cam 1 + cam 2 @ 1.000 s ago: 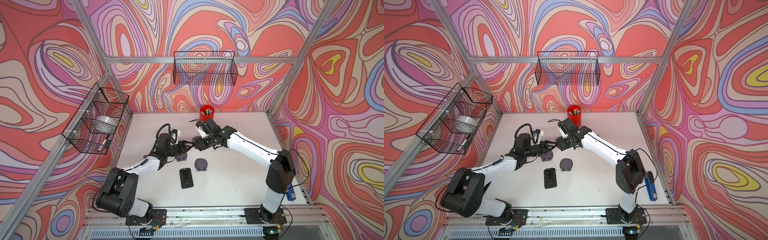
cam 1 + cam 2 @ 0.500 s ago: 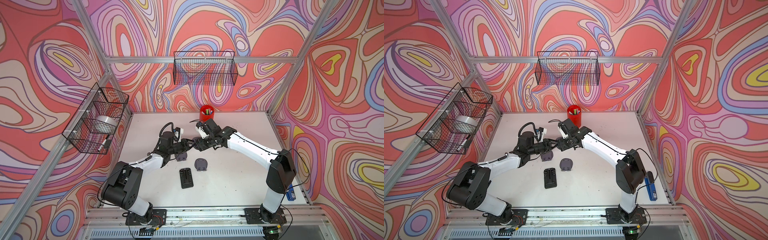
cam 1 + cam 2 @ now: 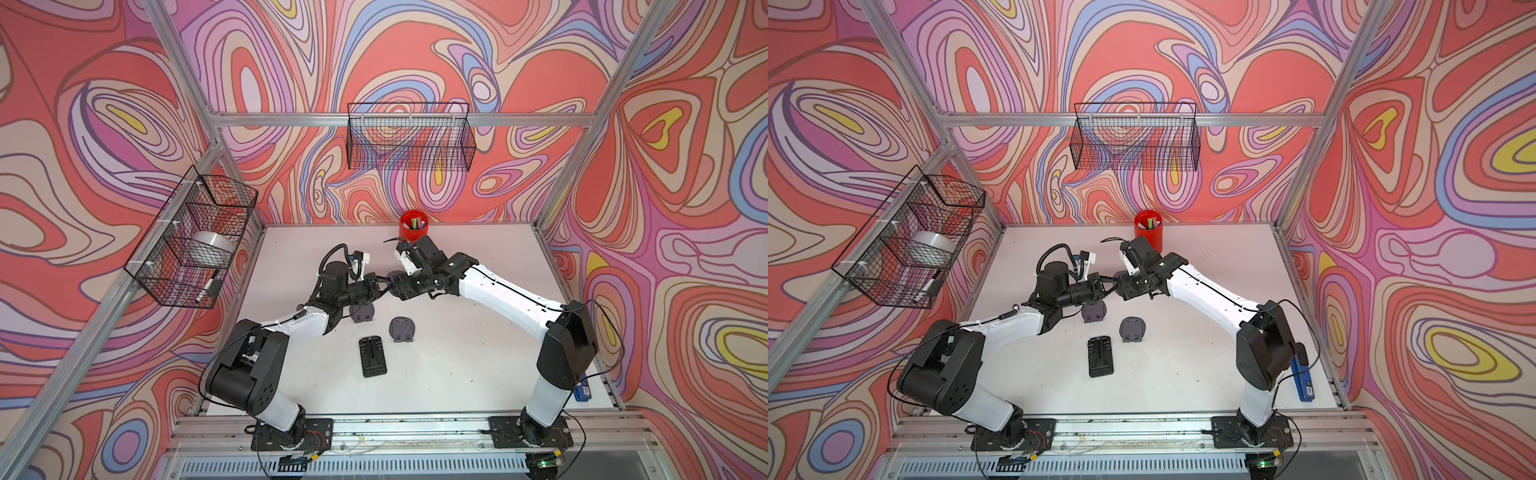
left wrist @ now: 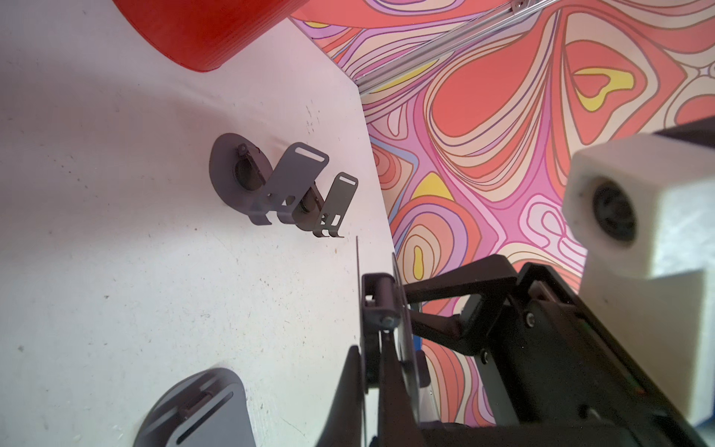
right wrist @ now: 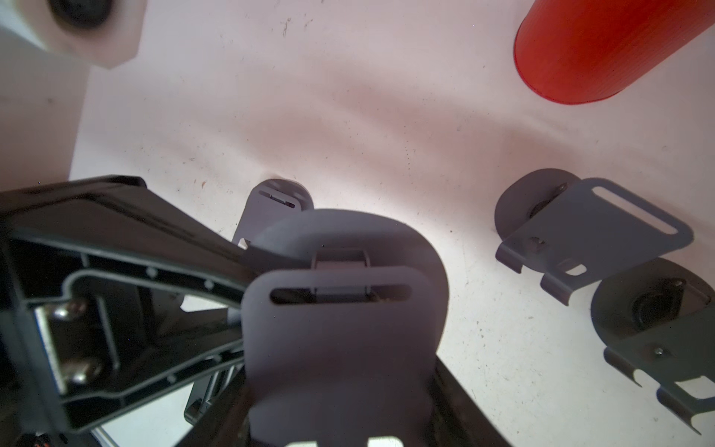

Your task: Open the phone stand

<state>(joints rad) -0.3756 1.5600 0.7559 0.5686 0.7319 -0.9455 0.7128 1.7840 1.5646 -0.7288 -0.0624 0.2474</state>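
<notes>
Two arms meet above the middle of the table [image 3: 478, 374], a little in front of the red cup [image 3: 412, 226]. Between them they hold one grey phone stand [image 3: 393, 274] in the air, clear of the surface.

The left gripper [image 3: 383, 286] is closed tight. In the left wrist view its fingers [image 4: 344, 387] pinch the thin edge of one plate of the stand, and no gap shows there. The right gripper [image 3: 394, 284] comes from the opposite side and grips the same stand. Its jaws are partly apart, because the lower body of the stand sits between them in the right wrist view.

Seen edge-on from the left wrist, the two plates of the stand are close together and nearly parallel, joined by a small hinge [image 4: 381, 298]. From the right wrist, the slotted plate [image 5: 336, 329] lies over the round base [image 5: 425, 251]. So the stand looks folded, not opened.

In both top views three more pieces lie on the table in front of the grippers. A grey stand [image 3: 361, 311] is just below the left wrist, a second grey stand [image 3: 401, 329] is toward the robot's right of it, and a black rectangular holder [image 3: 372, 356] is nearer the front edge.

The wrist views show also an unfolded stand [image 4: 267, 182] on the table, with a second unfolded stand [image 4: 330, 205] just beside it.
</notes>
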